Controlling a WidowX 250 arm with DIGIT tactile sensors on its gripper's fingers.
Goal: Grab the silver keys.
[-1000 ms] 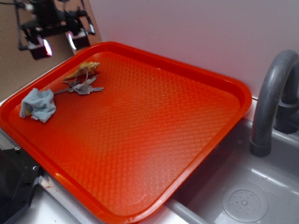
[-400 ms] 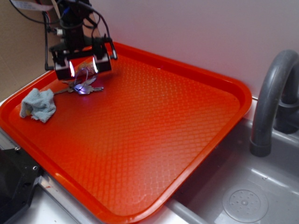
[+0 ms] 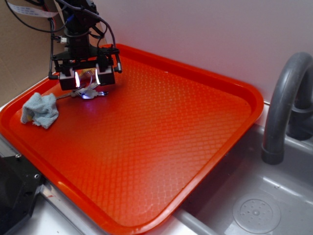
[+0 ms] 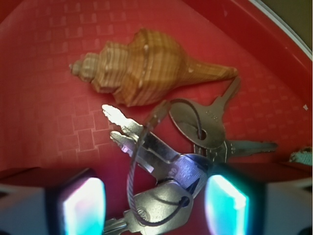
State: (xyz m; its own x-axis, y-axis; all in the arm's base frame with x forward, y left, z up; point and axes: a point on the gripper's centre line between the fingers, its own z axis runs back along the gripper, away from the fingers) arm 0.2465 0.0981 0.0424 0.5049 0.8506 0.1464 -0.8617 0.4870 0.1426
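Gripper (image 3: 87,78) hangs low over the far left corner of the red tray (image 3: 161,142), fingers pointing down. Jaws stand apart; the two lit pads glow on either side of a gap, and nothing is clamped between them. In the wrist view the gripper (image 4: 154,208) shows one fingertip at lower left and one at lower right, with the tray floor and part of the key bunch visible in the gap.

The silver keys (image 4: 168,166) lie flat on the tray, directly below the gripper. Several grey metal keys are fanned out on a thin wire ring; two blades point up and left, another points right. The lower heads of the bunch sit between the fingertips. Whether the pads touch the tray surface cannot be told. In the exterior view the silver keys (image 3: 90,93) peek out just below the gripper body.

Tan spiral seashell (image 4: 142,68) lies on its side just beyond the keys, its narrow tail end touching or nearly touching the tip of one key's blade.

Light-blue cloth (image 3: 40,110) sits crumpled near the tray's left rim, apart from the keys.

To the right of the tray: grey sink basin (image 3: 264,196) and a curved grey faucet (image 3: 283,98).
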